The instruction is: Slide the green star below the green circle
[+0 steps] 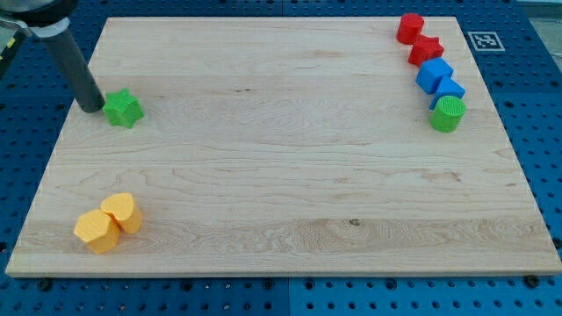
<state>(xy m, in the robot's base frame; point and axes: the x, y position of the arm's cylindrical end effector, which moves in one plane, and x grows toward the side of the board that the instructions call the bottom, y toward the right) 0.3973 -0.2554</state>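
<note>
The green star [124, 108] lies just to the view's right of my tip [90, 109], touching it or nearly so, near the board's left edge. There is no hand to spread or close here — only a bare rod, with its end down on the wooden board [281, 175]. The star looks small, light and rigid, likely to slide easily on smooth wood, though its points may let it spin off a push that is not through its middle; contact on its left flank seems right. The green circle [448, 114] sits far off to the right of my tip, at the foot of a chain — two blue blocks [439, 81] and two red blocks [418, 39] above it. Two yellow blocks [108, 222] lie well below my tip, clear of the likely path.
</note>
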